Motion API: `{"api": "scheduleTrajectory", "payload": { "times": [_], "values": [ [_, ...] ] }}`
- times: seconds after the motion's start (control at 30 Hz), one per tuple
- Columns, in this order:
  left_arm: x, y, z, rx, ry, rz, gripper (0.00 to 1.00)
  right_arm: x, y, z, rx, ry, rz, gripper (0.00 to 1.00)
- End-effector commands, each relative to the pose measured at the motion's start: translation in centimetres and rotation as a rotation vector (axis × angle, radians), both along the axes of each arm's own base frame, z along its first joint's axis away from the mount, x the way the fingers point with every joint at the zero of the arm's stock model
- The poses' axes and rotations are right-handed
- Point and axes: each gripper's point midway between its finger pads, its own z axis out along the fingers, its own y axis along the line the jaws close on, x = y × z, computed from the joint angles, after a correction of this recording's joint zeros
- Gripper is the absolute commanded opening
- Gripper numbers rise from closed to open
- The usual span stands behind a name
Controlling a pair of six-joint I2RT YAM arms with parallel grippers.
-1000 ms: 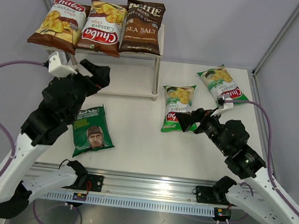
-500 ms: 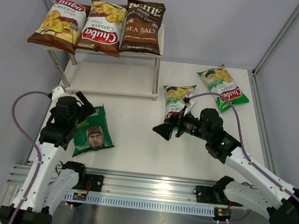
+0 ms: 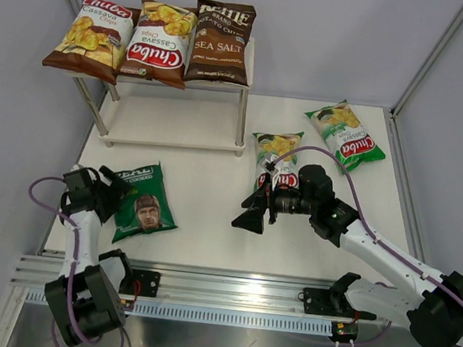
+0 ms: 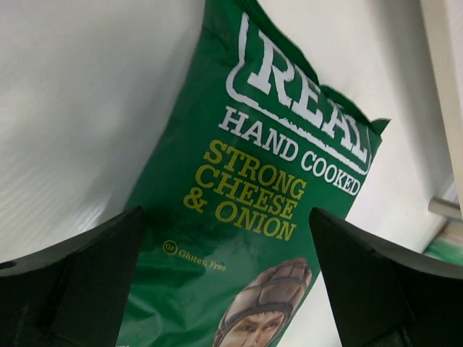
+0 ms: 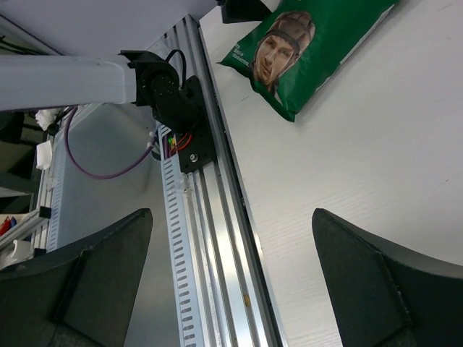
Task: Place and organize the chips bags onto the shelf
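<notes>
Dark green foil: the REAL Strong Cheese & Onion bag (image 3: 147, 206) lies flat near the front-left corner of the desk (image 3: 200, 236), and both arms have just turned towards it. The left pincer (image 3: 115, 194), up by the shelf (image 3: 247, 76) a second ago, has dropped to the bag's left edge. The right pincer (image 3: 251, 211) has swung leftward to mid-desk. Both gape fully and hold nothing. This bag probably goes next, since the Kettle Sea Salt bag (image 3: 220, 44) and two brown Chuba Cassava bags (image 3: 156, 43) already fill the shelf's top. The right arm hides the lower half of one green Chuba Cassava bag (image 3: 275, 149). The space under the shelf's top is partly screened, and the left wrist view crops the dark bag's bottom.
</notes>
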Motion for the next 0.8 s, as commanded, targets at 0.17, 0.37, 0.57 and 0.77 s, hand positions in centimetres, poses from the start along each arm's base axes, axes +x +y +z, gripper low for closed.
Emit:
{"api": "scheduleTrajectory", "payload": {
  "times": [0.17, 0.37, 0.57, 0.77],
  "values": [
    [1.3, -4.3, -2.7, -0.222, -0.041, -0.202, 0.99, -1.5, -0.2, 1.8, 0.044, -0.088, 0.092, 1.0],
    [0.4, -6.9, -3.5, -0.302, -0.095, -0.249, 0.87, -0.9, -0.2, 1.7, 0.043, -0.091, 0.054, 0.99],
    [-0.9, -7.9, -3.5, -0.279, -0.117, -0.229, 0.82, 0.4, 0.5, 0.9, 0.029, -0.044, 0.013, 0.99],
    [-0.5, -5.4, -1.7, -0.084, -0.151, -0.176, 0.99, 0.7, 0.6, 0.7, 0.018, -0.049, 0.007, 0.99]
  ]
}}
